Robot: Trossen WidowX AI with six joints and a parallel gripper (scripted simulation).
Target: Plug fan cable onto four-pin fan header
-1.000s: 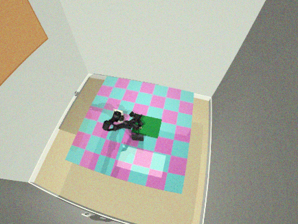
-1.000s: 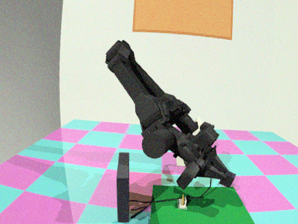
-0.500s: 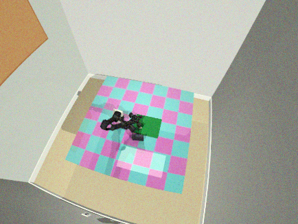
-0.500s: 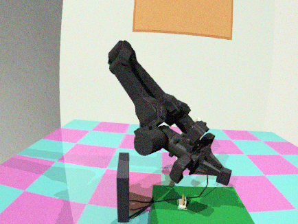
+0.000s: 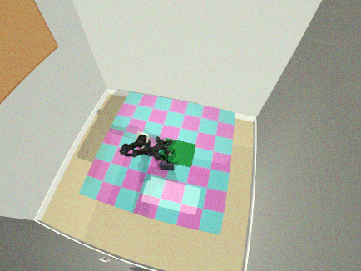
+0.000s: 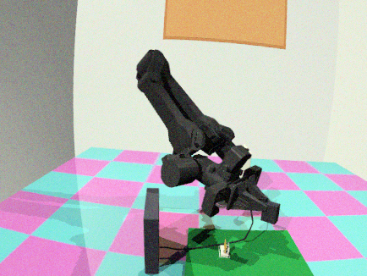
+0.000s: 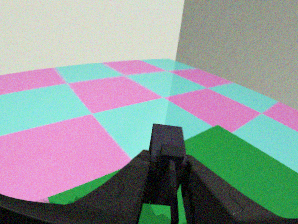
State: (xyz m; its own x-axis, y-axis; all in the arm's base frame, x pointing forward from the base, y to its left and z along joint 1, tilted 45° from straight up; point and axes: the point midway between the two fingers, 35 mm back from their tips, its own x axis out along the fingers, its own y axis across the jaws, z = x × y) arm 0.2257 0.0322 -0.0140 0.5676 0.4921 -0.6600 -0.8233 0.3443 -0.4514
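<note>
My gripper is shut on the fan's small dark plug, which sits between the fingertips in the wrist view. It hangs in the air above the green board, clear of it. The four-pin header, a small white socket with upright pins, stands near the board's left edge, below and left of the gripper in the exterior view. A thin black cable runs from the plug down across the board to the dark fan, which stands upright just off the board's left edge.
The board and fan lie on a pink and cyan checkered mat on a tan floor bounded by white walls. The arm's base stands on the mat left of the board. An orange panel hangs on the wall.
</note>
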